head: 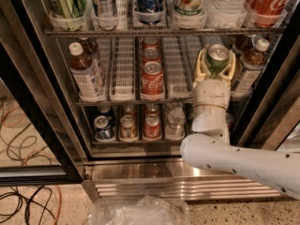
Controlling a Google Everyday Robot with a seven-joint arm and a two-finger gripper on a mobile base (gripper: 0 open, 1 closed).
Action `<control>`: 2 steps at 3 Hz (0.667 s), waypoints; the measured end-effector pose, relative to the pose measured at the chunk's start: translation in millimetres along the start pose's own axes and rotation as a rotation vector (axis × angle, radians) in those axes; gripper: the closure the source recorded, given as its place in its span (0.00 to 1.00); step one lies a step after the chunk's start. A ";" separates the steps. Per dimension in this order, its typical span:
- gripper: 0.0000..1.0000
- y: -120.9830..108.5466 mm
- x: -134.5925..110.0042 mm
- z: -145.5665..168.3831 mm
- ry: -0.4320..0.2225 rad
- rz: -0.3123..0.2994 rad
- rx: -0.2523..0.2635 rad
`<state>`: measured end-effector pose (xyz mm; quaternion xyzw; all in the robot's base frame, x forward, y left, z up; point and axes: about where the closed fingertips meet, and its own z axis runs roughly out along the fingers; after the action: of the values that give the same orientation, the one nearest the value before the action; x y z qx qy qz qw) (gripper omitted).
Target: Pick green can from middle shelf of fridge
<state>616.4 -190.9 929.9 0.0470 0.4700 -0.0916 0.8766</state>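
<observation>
The green can (217,60), with a silver top, is held lifted above the right lane of the middle shelf (123,100) of the fridge (43,102). My gripper (216,56) reaches into that lane from below. Its cream fingers (201,65) press against both sides of the can, shut on it. My white arm (234,158) runs from the lower right. A second green can is hidden from view.
Red Coca-Cola cans (152,81) fill the centre lane. White-capped brown bottles stand at the left (86,74) and right (251,64). Tall cans and bottles sit on the rack above (187,3), small cans below (126,128). Clear plastic (140,212) and cables (18,139) lie on the floor.
</observation>
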 end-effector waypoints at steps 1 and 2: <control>1.00 -3.0 -19.7 -7.1 -0.018 -0.006 -0.098; 1.00 -18.7 -34.1 -23.2 0.014 -0.041 -0.255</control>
<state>575.2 -201.3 945.5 -0.0738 0.4846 -0.0484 0.8702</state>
